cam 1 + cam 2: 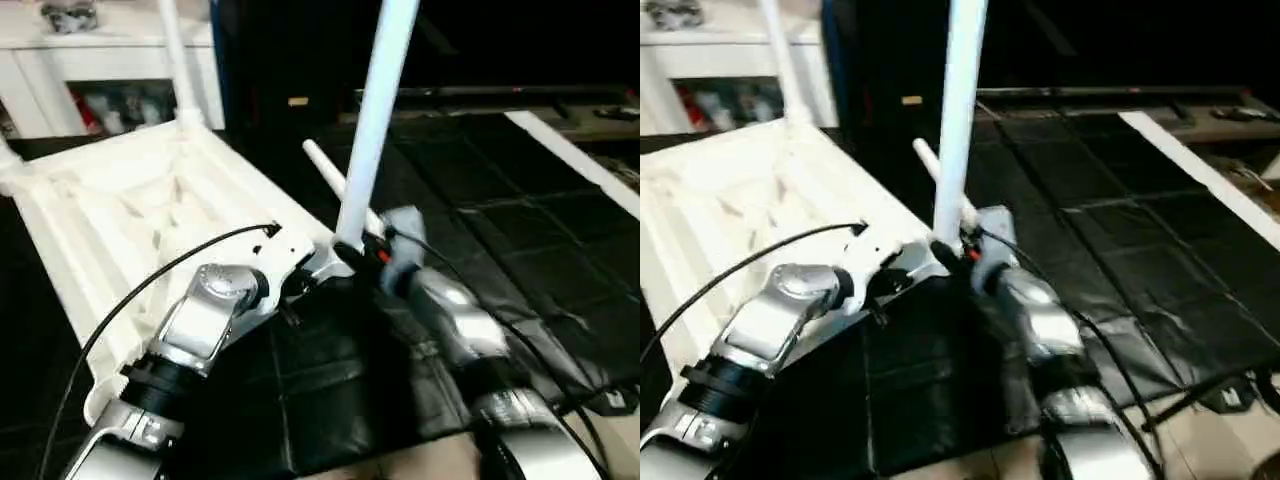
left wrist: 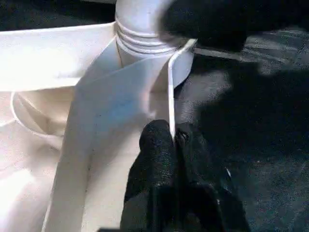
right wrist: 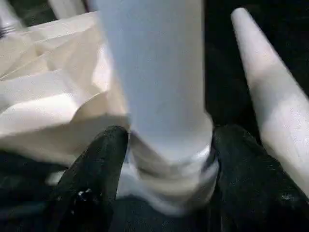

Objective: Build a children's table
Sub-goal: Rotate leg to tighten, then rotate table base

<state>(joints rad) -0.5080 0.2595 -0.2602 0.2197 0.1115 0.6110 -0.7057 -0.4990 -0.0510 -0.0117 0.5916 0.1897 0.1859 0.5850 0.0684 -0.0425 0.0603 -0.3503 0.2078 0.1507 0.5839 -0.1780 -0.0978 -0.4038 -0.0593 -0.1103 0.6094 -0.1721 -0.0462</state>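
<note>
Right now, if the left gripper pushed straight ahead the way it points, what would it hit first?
Probably the corner socket of the tabletop, where the upright leg sits. The left gripper is pinched on the thin rim running toward it.

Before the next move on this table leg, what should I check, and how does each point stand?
1. Table top lies upside down on the dark mat: ok.
2. Upright leg stands in the near corner socket: ok.
3. Leg fully seated: cannot tell.
4. Right gripper fingers either side of the leg's base: ok.
5. Left gripper pinches the top's rim, steadying it: ok.
6. Spare leg lies on the mat, beside the socket: ok.
</note>
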